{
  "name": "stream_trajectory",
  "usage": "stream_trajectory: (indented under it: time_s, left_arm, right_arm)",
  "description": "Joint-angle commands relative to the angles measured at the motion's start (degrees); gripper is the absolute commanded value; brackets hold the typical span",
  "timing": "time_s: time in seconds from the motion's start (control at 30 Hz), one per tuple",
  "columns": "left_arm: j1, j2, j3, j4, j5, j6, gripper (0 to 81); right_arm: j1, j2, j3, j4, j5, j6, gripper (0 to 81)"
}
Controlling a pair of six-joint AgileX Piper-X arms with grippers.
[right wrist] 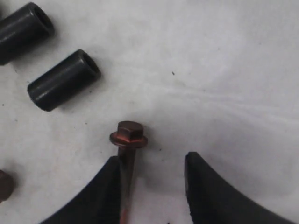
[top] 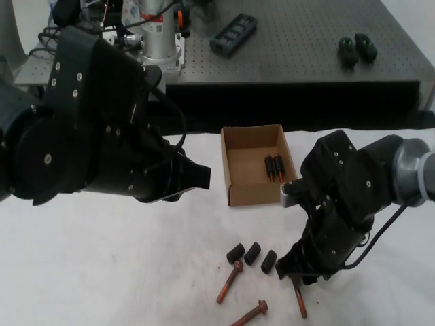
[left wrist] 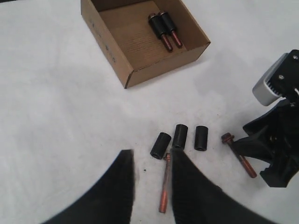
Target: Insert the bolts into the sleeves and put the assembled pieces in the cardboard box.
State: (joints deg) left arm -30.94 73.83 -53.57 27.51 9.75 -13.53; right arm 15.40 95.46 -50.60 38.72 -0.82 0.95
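The right gripper (right wrist: 152, 179) stands open around a bolt (right wrist: 129, 136) lying beside one finger, a sleeve (right wrist: 64, 80) just beyond its tips. The left gripper (left wrist: 152, 184) hangs open.

White cloth (top: 102, 272) covers the bench; behind, a perforated metal board (top: 306, 41) bears a black tray (top: 233, 34).

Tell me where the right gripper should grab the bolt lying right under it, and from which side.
Probably the shank just behind the flanged head, from straight above, closing across it. The bolt lies flat on the cloth, so only its sides are free. The open right gripper has the shank off-centre in its gap: centre first. That leaves the tip free for a sleeve.
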Motion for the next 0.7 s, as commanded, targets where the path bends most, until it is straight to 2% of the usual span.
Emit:
stream_trajectory:
  time_s: [0.0, 0.17, 0.37, 0.43, 0.67]
  left_arm:
    - [-0.1, -0.7, -0.3, -0.6, -0.5, 0.7, 19.7]
    - [-0.1, -0.7, -0.3, -0.6, -0.5, 0.7, 19.7]
    - [-0.1, -0.7, -0.3, -0.6, -0.5, 0.7, 19.7]
    - [-0.1, -0.7, -0.3, -0.6, -0.5, 0.7, 19.7]
    - [-0.1, -0.7, -0.3, -0.6, -0.5, 0.7, 19.7]
  right_arm:
    - [0.1, 0.5, -0.7, -1.8, -0.2, -0.6, 31.3]
    - [0.2, 0.8, -0.5, -1.7, -3.9, 1.7, 31.3]
    - [2.2, 0.8, -0.5, -1.9, -3.6, 1.7, 31.2]
    - [2.7, 0.8, -0.5, -2.1, -1.0, 1.8, 31.2]
    - [2.8, 0.9, -0.5, -2.0, 0.3, 2.0, 31.2]
